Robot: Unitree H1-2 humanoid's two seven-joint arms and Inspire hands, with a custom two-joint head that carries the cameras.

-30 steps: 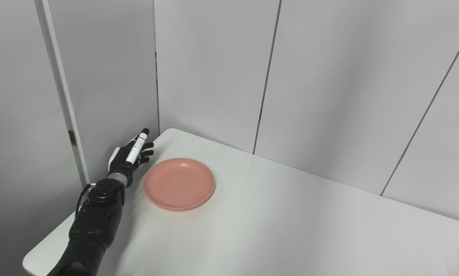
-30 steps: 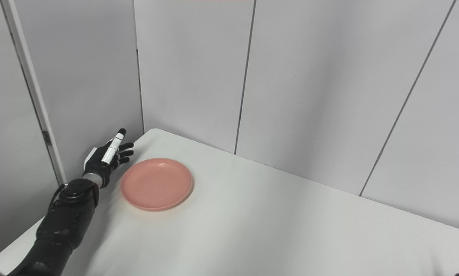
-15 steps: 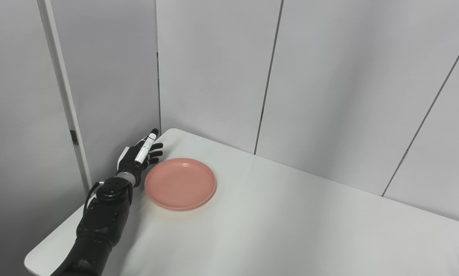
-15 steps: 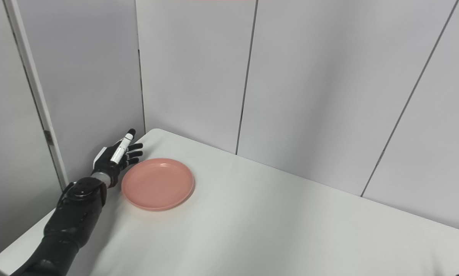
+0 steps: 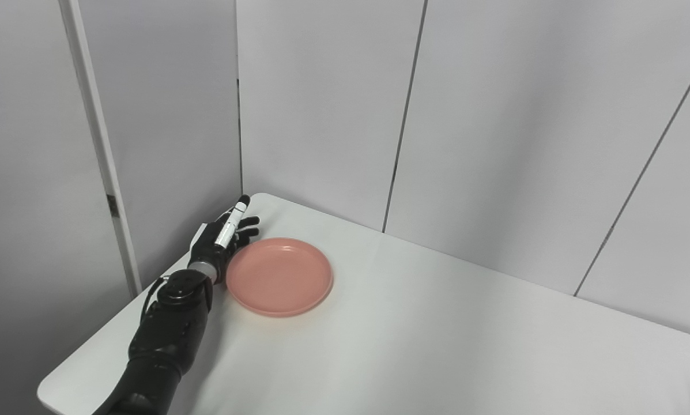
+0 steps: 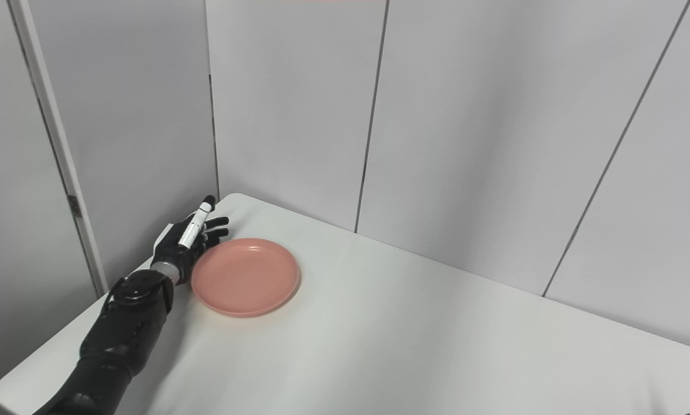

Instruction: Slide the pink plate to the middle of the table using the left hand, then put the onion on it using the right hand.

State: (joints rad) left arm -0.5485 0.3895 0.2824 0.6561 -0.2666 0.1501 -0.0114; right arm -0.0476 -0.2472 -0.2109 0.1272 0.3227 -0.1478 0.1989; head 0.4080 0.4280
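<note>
Pink plate (image 5: 279, 276) is found flat at the far left of the table (image 5: 437, 346), its left rim met by the left hand (image 5: 221, 242). That hand is kept empty with fingers spread and edge-on (suited to pushing rightward). No onion is seen, and the right hand is barely in view.

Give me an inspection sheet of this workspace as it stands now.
Surface: white table, plain top, rounded corners.
Job's things: pink plate flat near the table's far-left corner, nothing on it; onion not seen.
Clutter: nothing seen.
Robot hands: left robot hand open, fingers extended, against the plate's left rim; contact likely but not certain. Right robot hand only a dark sliver at the right eye view's bottom-right corner, state unreadable.
Cables: a thin dark loop at the left wrist; otherwise nothing seen.
Surroundings: grey wall panels behind and left of the table.
</note>
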